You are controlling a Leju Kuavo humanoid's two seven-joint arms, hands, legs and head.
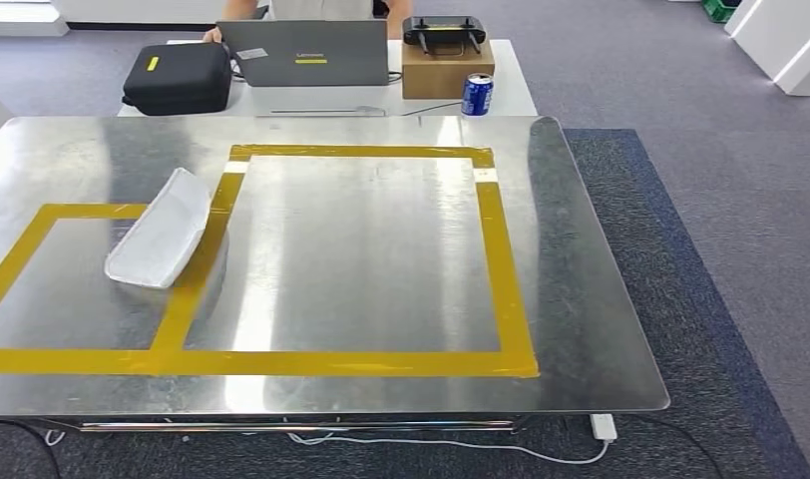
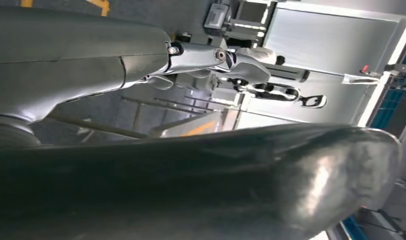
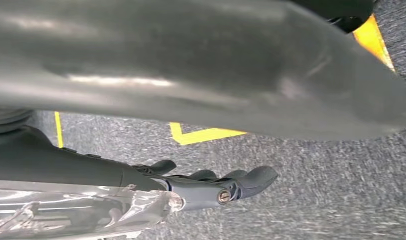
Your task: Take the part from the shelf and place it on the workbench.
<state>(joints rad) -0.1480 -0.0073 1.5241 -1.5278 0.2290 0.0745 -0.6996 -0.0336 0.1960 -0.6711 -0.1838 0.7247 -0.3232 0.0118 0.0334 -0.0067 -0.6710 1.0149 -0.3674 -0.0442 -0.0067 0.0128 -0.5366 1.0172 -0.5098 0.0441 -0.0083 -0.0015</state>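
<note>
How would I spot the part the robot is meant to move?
Look at the shiny metal workbench with yellow tape squares. Near its left side, the part lies across the tape line between the two squares: a pale, curved, plastic-wrapped slab, the sole thing on the bench.

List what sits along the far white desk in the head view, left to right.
Black case → grey laptop → cardboard box with a black controller on top → blue can.

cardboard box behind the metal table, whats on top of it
A black handheld controller with two antennas sits on the brown cardboard box, spanning most of its top. A blue drink can stands beside the box, not on it. The box's contents are hidden.
</note>
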